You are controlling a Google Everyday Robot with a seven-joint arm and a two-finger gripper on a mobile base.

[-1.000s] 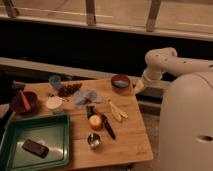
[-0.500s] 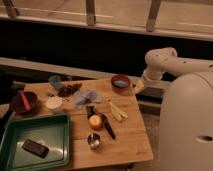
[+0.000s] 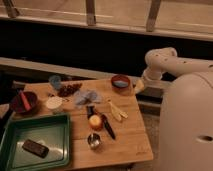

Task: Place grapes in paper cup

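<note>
The grapes (image 3: pixel 69 89), a small dark reddish-purple bunch, lie on the wooden table (image 3: pixel 130 135) at the back left. The paper cup (image 3: pixel 54 103), short and whitish, stands upright just in front of them and a little to the left. My white arm (image 3: pixel 161 62) bends down at the table's right back corner. The gripper (image 3: pixel 139 87) shows there only as a pale tip beside a red bowl (image 3: pixel 120 81), far to the right of the grapes and the cup.
A small blue cup (image 3: pixel 55 81) stands behind the grapes. Another red bowl (image 3: pixel 24 101) is at the far left. A green tray (image 3: pixel 50 125) holds a dark block (image 3: pixel 36 148). A blue cloth (image 3: pixel 87 97), banana (image 3: pixel 116 111), orange fruit (image 3: pixel 95 122), dark tool (image 3: pixel 108 127) and metal cup (image 3: pixel 93 141) fill the middle.
</note>
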